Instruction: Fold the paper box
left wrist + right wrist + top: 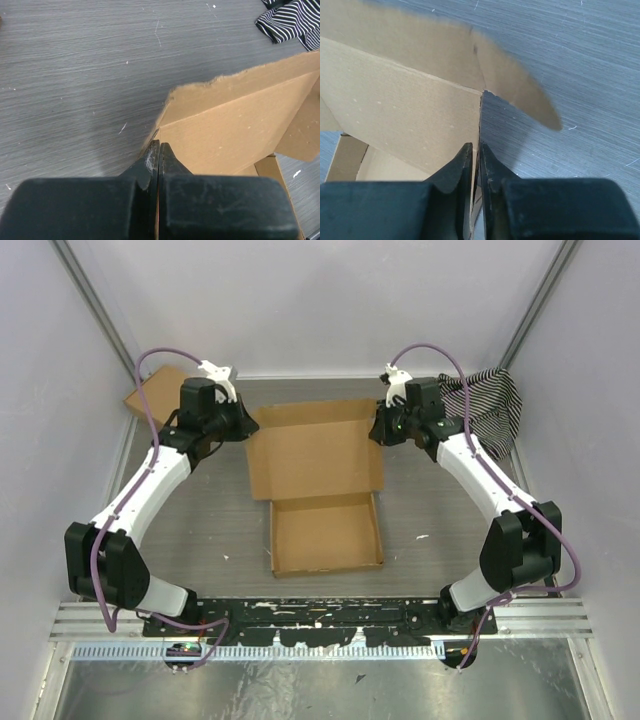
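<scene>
The paper box (322, 490) is brown cardboard in the table's middle. Its shallow tray (326, 533) with raised walls lies near me and its big lid panel (315, 450) stands tilted up behind it. My left gripper (243, 427) is shut on the lid's left side flap; the flap edge runs between its jaws in the left wrist view (159, 146). My right gripper (377, 428) is just opening around the lid's right side flap, seen edge-on in the right wrist view (476, 149). The lid shows close in both wrist views, the left (235, 125) and the right (395, 105).
A black-and-white striped cloth (490, 410) lies at the back right, also in the left wrist view (292, 22). A second brown cardboard slab (152, 395) sits at the back left behind my left arm. White walls close in three sides.
</scene>
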Robot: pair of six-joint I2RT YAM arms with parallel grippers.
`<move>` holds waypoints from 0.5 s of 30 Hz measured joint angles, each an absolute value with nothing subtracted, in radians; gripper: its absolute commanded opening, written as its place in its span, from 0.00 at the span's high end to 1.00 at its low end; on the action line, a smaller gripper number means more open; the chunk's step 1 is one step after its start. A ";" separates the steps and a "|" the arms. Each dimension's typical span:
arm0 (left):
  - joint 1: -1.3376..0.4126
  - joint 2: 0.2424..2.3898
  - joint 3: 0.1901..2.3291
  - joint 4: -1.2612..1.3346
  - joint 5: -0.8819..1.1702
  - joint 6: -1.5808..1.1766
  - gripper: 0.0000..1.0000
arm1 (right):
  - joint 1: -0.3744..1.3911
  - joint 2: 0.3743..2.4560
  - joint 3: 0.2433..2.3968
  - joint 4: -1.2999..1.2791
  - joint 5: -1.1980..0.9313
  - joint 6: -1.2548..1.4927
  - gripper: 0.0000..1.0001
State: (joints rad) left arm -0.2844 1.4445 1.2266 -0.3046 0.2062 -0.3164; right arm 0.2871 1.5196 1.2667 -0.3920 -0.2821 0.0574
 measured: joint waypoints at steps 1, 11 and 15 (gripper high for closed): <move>-0.284 1.444 1.229 -0.306 0.212 -0.311 1.00 | 0.287 1.521 1.283 -0.408 -0.283 0.058 0.79; -0.301 1.445 1.233 -0.321 0.236 -0.266 1.00 | 0.287 1.560 1.394 -0.483 -0.284 0.049 0.74; -0.309 1.452 1.237 -0.327 0.249 -0.258 0.96 | 0.287 1.590 1.401 -0.508 -0.290 0.046 0.71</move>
State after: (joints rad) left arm -0.3088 1.4525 1.2373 -0.3275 0.2485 -0.2577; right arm 0.2871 1.5898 1.4010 -0.5076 -0.2897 0.0456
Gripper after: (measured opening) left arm 0.007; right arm 0.256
